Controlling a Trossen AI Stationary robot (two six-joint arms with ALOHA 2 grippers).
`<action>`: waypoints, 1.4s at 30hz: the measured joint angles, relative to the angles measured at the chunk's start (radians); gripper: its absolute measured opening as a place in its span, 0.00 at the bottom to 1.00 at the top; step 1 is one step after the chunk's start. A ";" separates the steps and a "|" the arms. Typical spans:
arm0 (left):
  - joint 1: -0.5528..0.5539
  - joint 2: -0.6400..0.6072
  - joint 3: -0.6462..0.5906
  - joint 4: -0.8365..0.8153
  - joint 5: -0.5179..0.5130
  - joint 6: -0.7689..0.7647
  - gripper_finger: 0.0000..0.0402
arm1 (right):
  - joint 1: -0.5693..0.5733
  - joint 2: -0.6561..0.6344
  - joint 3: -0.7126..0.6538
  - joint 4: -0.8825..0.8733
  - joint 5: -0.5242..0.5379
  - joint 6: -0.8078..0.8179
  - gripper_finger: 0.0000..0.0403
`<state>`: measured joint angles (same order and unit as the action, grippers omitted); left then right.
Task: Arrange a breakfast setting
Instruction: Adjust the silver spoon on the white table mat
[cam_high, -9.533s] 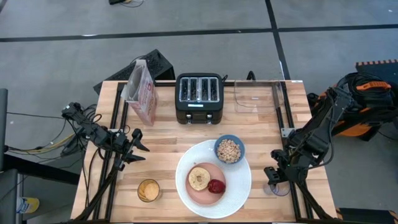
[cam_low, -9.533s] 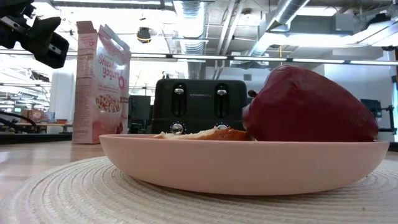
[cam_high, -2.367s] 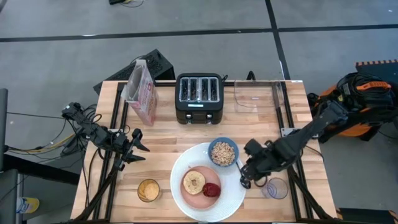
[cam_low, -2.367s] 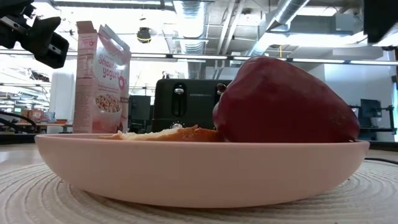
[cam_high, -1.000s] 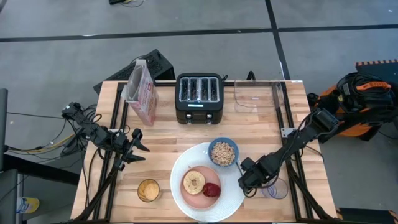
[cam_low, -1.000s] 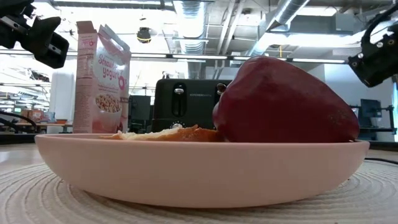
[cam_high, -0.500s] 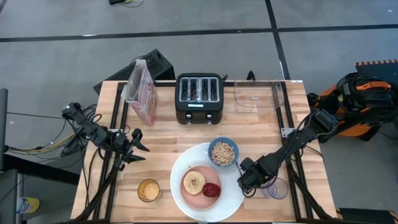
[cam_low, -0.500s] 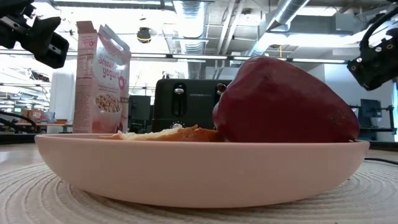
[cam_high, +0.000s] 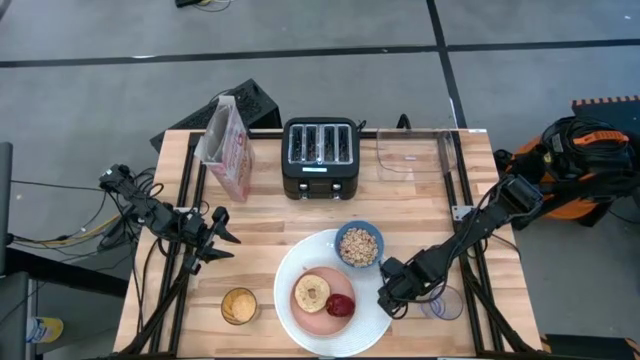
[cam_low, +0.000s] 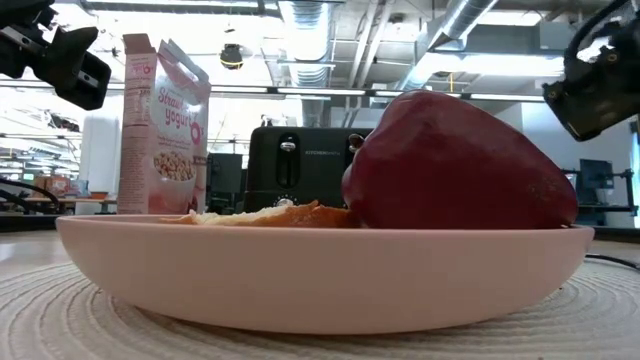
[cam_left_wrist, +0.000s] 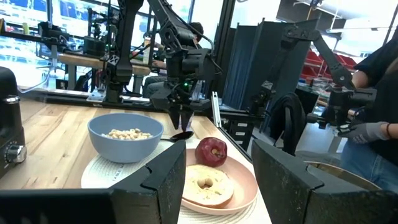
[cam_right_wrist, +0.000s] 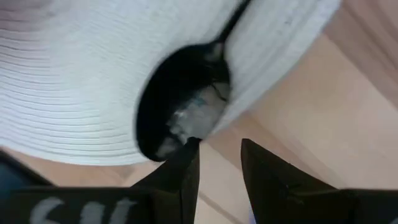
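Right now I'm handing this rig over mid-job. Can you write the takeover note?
Right gripper: low at the white plate's right rim, fingers slightly apart above the dark spoon, which lies on that rim.
Left gripper: open, waiting at table left.
Done: bagel half and red fruit on the pink plate; blue bowl on the white plate.
Left: confirm the spoon's placement, retract.

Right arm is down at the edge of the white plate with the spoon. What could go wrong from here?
1. The dark spoon lies on the rim of the large round white plate, its bowl overhanging the edge; it may slide off onto the table.
2. The right gripper sits just past the spoon's tip; a careless retreat could flick it.
3. The clear cup stands close beside that arm and could be knocked.
The left gripper waits far left.
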<state>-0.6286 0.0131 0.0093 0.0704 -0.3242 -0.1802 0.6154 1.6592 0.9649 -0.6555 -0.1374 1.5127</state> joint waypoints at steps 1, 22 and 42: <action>0.000 0.000 0.000 0.000 0.000 0.000 0.42 | -0.002 0.000 0.000 0.011 0.000 0.000 0.34; 0.000 0.000 0.000 0.000 0.000 0.000 0.42 | -0.007 0.018 0.000 -0.019 -0.044 0.015 0.34; 0.000 0.000 0.000 0.000 0.000 0.000 0.42 | -0.066 0.056 0.001 0.117 -0.048 -0.003 0.34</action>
<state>-0.6285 0.0128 0.0090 0.0704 -0.3244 -0.1803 0.5490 1.7157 0.9657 -0.5383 -0.1855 1.5093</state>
